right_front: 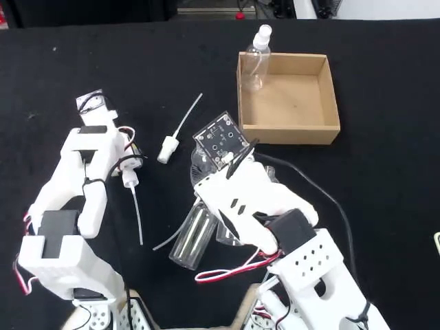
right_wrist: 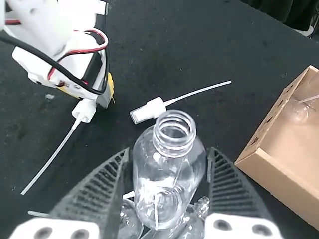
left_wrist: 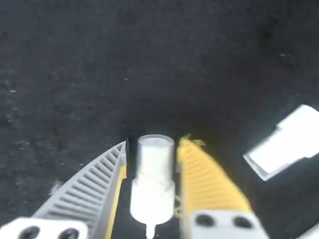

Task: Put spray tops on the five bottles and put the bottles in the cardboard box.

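Note:
My left gripper (left_wrist: 154,145) is closing on a white spray top (left_wrist: 152,174); from above this spray top (right_front: 130,180) trails its thin tube toward the front of the black table. My right gripper (right_wrist: 168,153) is shut on a clear open-necked bottle (right_wrist: 169,169), held upright just right of the left gripper (right_front: 130,170). A loose spray top (right_front: 167,148) with a long tube lies between the arms. The cardboard box (right_front: 328,103) stands at the back right, with one capped bottle (right_front: 256,58) in its far left corner.
More clear bottles (right_front: 194,237) lie on the table under the right arm, and some show beneath the held one (right_wrist: 197,226). The box's near corner (right_wrist: 279,169) is close to the right gripper. Black tabletop lies open at the far left and right.

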